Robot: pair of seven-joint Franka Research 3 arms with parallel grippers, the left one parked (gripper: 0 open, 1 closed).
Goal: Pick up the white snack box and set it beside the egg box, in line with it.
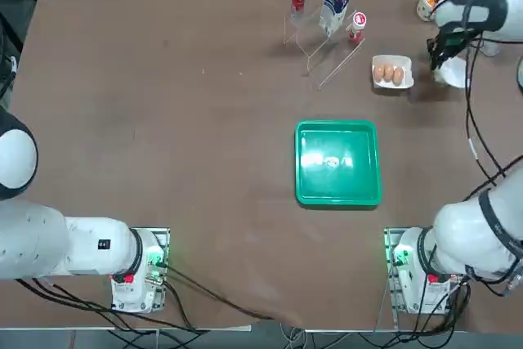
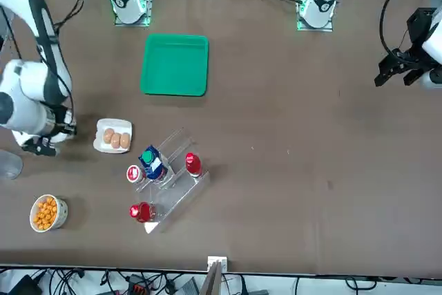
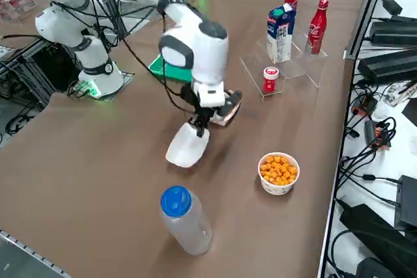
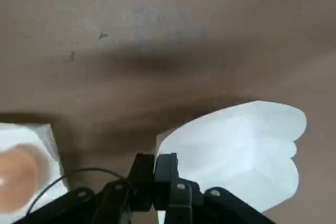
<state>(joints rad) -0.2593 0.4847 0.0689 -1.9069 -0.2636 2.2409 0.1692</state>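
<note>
"Since the white snack box (image 3: pixel 186 148) is in the right end effector (image 4: pixel 156 160), is the pick-up done?"

"I'd say so: the fingers are closed, with its thin edge pinched between them, and it tilts away beneath."

"And where is it?"

"Near the egg box (image 1: pixel 393 60), on the robot's right, with a gap between them. I can't tell whether its low side touches the desk (image 1: pixel 204 161)."

"So what's left?"

"Checking it lines up with the egg box, laying it flat, letting go and backing off. Past halfway, I'd judge."
</note>
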